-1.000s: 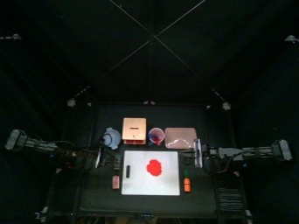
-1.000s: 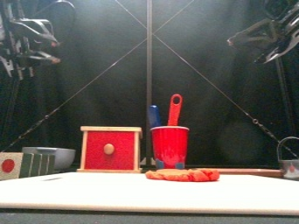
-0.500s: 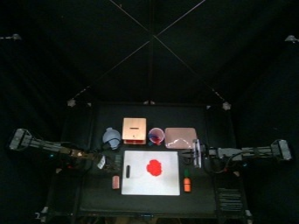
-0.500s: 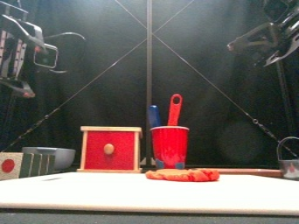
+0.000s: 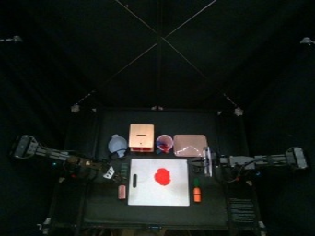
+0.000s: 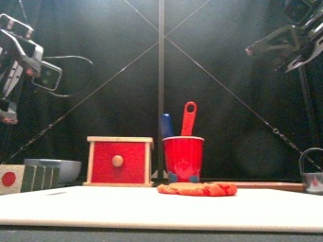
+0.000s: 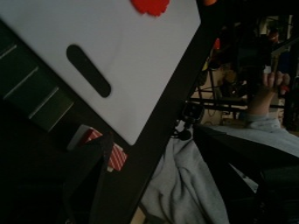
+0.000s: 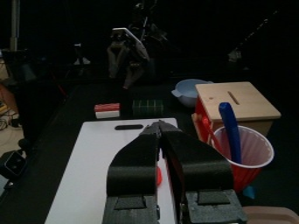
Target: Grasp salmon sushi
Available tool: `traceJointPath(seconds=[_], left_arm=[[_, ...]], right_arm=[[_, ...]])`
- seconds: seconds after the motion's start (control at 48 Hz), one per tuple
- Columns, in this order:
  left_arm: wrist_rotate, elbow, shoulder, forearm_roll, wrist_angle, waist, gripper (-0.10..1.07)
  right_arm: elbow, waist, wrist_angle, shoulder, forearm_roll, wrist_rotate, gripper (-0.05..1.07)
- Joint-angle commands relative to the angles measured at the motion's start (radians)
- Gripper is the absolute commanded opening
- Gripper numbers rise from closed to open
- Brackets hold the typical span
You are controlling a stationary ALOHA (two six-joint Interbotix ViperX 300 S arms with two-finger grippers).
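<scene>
The left gripper (image 5: 101, 171) has slid closer to the white rectangular cutting board (image 5: 161, 198) — jaws spread wide, empty; right gripper (image 8: 170, 166) pinched closed — small salmon-orange sushi block (image 5: 122, 192) untouched.

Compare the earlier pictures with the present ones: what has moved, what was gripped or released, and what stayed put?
Only the left arm moved: in the front view it sank lower and its wrist turned. Nothing was gripped or released. The right arm hangs as before, and the salmon sushi, white board, red cup and wooden box kept their places.
</scene>
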Motion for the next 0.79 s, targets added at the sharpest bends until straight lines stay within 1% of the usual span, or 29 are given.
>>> traceJointPath(seconds=[0.0,0.125,0.25,0.5,0.667,0.771], left_arm=[[-0.029,-0.008,0.009,0.002,0.021,-0.002,1.02],[-0.094,0.003,0.035,0.032,0.061,-0.002,1.02],[-0.172,0.009,0.066,0.064,0.069,-0.002,1.02],[-0.357,-0.012,0.137,0.195,0.067,-0.008,1.02],[-0.511,-0.046,0.196,0.275,0.074,-0.058,1.02],[-0.598,-0.084,0.236,0.318,0.072,-0.101,1.02]], right_arm=[[-0.009,0.002,-0.008,0.009,0.003,0.005,0.01],[-0.011,0.002,-0.008,0.009,-0.002,0.008,0.01],[-0.011,0.0,-0.008,0.012,-0.002,0.008,0.01],[-0.008,0.0,-0.008,0.02,-0.002,0.008,0.01],[-0.002,0.002,-0.008,0.023,-0.002,0.008,0.01],[0.005,0.0,-0.009,0.025,-0.002,0.008,0.01]])
